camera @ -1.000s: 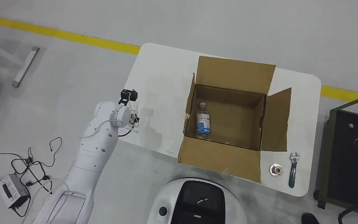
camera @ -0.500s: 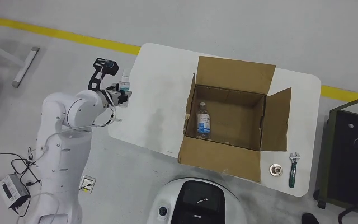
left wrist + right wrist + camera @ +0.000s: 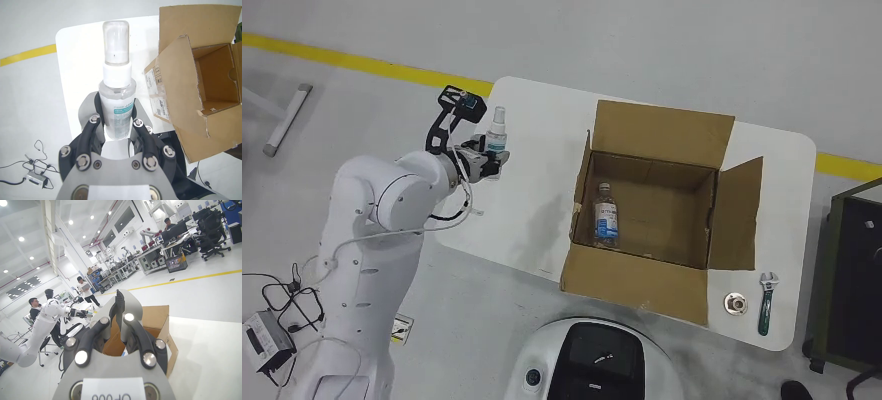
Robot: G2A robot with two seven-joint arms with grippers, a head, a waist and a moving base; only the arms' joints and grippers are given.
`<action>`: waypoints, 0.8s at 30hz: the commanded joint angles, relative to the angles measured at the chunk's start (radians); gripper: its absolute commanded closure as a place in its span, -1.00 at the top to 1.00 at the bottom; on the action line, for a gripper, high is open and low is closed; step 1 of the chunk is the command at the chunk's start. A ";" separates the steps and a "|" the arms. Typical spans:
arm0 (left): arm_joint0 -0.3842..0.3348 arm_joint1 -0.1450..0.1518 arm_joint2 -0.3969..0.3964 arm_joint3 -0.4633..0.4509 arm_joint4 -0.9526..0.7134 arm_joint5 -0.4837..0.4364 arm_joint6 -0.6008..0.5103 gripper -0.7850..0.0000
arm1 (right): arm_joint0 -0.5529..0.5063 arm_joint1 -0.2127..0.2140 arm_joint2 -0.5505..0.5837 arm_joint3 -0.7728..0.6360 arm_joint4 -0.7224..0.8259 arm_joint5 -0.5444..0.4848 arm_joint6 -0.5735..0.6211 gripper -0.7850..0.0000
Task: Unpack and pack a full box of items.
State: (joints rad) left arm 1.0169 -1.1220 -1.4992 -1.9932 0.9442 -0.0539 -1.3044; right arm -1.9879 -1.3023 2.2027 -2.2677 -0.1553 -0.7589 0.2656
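My left gripper [image 3: 488, 158] is shut on a clear spray bottle [image 3: 496, 133] with a white collar and a clear cap, held above the table's left edge. In the left wrist view the spray bottle [image 3: 116, 79] stands between the fingers [image 3: 98, 106], well apart from the cardboard box [image 3: 198, 91]. The open cardboard box [image 3: 662, 265] sits mid-table with a water bottle [image 3: 605, 216] lying inside at its left wall. My right gripper [image 3: 118, 306] is shut with nothing in it, off to the side of the box [image 3: 157, 317].
The white table [image 3: 532, 180] has bare room left of the box. At its front right corner lie a small round metal part [image 3: 734, 303] and a green-handled wrench [image 3: 766, 303]. A dark cabinet [image 3: 850, 280] stands off the right edge. Cables [image 3: 292, 300] lie on the floor.
The left arm has swung up from beside the table and carried the spray bottle rightward over the table's left edge. The box and water bottle have not moved.
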 commanded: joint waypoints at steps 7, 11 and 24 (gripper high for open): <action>0.000 0.000 0.000 0.000 0.000 0.000 0.000 -1.00 | 0.000 0.000 0.000 0.000 0.000 0.000 0.000 -1.00; 0.000 0.000 0.000 0.000 0.000 0.000 0.000 -1.00 | 0.000 0.000 0.000 0.000 0.000 0.000 0.000 -1.00; -0.153 -0.010 0.120 -0.116 -0.315 -0.019 -0.020 -1.00 | 0.000 0.000 0.000 0.000 0.000 0.000 0.000 -1.00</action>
State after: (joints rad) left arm 0.8849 -1.1306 -1.3911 -2.1039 0.6703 -0.0749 -1.3165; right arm -1.9879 -1.3023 2.2027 -2.2677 -0.1553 -0.7589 0.2656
